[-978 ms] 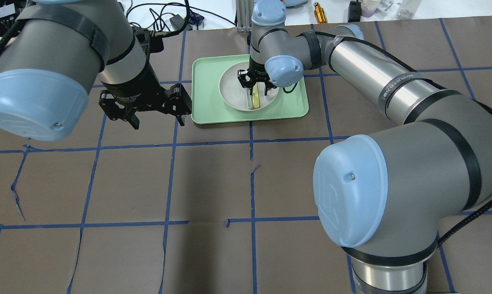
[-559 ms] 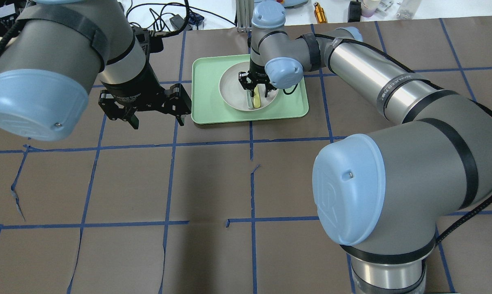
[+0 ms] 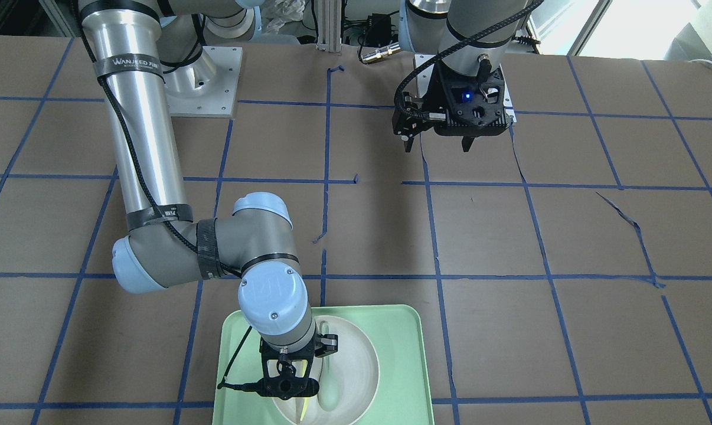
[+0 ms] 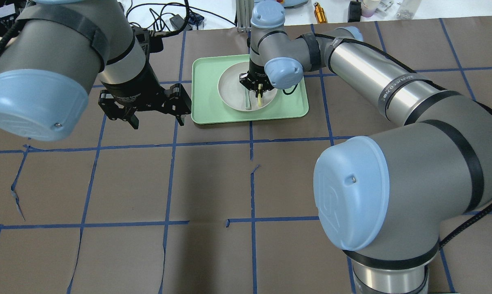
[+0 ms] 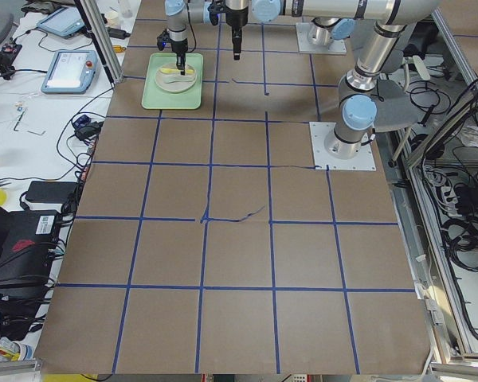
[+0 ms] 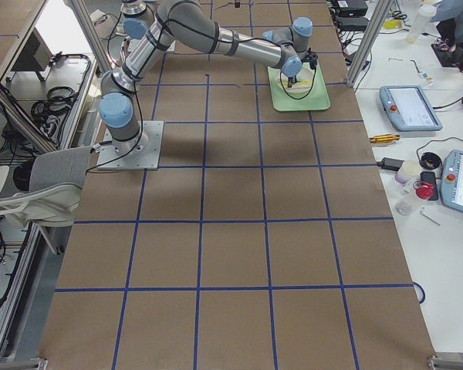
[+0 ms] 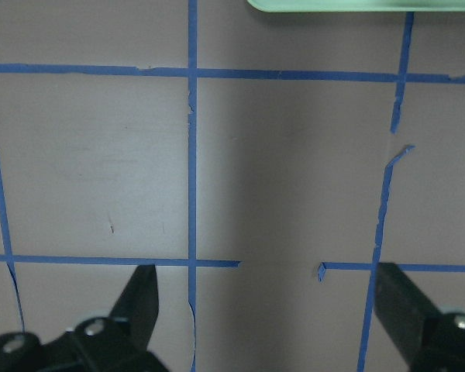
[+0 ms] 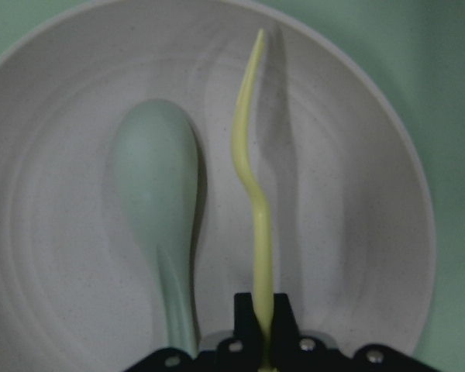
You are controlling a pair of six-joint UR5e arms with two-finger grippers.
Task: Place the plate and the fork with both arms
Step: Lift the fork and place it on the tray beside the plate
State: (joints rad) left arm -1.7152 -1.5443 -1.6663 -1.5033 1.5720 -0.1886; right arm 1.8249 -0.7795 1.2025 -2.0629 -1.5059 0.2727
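Note:
The off-white plate [image 4: 231, 87] sits on the mint-green tray [image 4: 205, 110]. My right gripper [image 4: 257, 90] reaches down into the plate and is shut on the handle of the yellow fork [image 8: 252, 194], which stands on its edge just over the plate [image 8: 356, 194]. The fork [image 3: 304, 408] [image 3: 301, 401] sticks out below the gripper in the front-facing view. A pale grey-green spoon [image 8: 155, 194] lies in the plate beside the fork. My left gripper [image 4: 158, 121] is open and empty, hovering above the table left of the tray.
The tray's near edge [image 7: 333, 4] shows at the top of the left wrist view, with brown paper and blue tape lines below the open left gripper [image 7: 271, 302]. Cables, bottles and small gear lie beyond the table's far edge [image 4: 319, 12].
My right gripper's fingers have shut on the fork, which now stands on its edge instead of lying flat. The left arm has not moved.

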